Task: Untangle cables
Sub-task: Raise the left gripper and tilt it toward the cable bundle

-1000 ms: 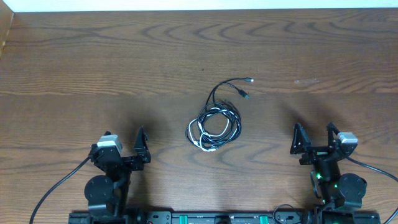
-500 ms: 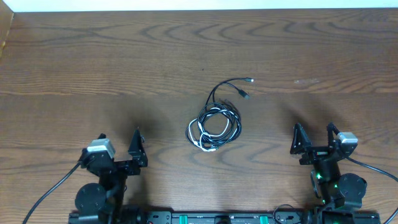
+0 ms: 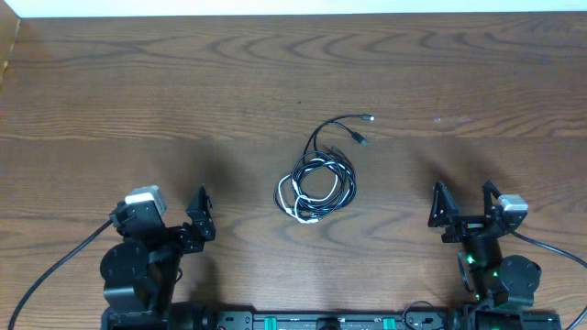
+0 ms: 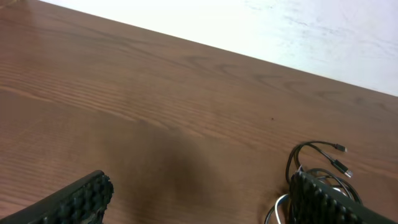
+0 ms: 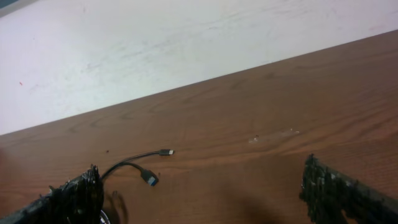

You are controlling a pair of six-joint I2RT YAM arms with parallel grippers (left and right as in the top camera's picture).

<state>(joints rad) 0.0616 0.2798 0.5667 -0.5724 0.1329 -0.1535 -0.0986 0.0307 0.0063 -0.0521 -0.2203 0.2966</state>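
Observation:
The cables (image 3: 316, 188) lie in one tangled coil at the middle of the table, several black cords with one white cord (image 3: 295, 207) wound in. Two black plug ends (image 3: 365, 119) stick out to the upper right. My left gripper (image 3: 176, 220) is open and empty, near the front edge and left of the coil. My right gripper (image 3: 465, 203) is open and empty, right of the coil. In the left wrist view the coil (image 4: 314, 163) shows beside and partly behind the right finger (image 4: 323, 200). In the right wrist view only the two plug ends (image 5: 149, 178) show clearly.
The wooden table (image 3: 138, 82) stretches far back to a white wall. Thick black arm cables (image 3: 55, 275) run off the front left and front right. A black rail (image 3: 303, 321) lies along the front edge.
My left arm has risen a little, turning a little towards the coil. The right arm and the cables have not moved.

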